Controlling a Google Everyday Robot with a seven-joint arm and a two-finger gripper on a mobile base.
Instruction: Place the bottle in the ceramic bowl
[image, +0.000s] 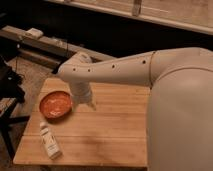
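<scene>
Beside ceramic bowl (55, 104), gripper (89, 103); bottle (49, 141) on table (112, 131).

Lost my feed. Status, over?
Gripper well above table, beside ceramic bowl. Bottle standing upright on table, ungrasped. Nothing between bottle and bowl.

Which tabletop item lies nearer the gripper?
The orange-red ceramic bowl, just beside the gripper; the white bottle lies farther off, at the near edge of the table.

Warm, soft light brightens the bench (115, 131) and the pale arm (116, 70), all behind lies dark, and the gripper (86, 101) hangs shaded just beside the bowl (55, 104).
</scene>
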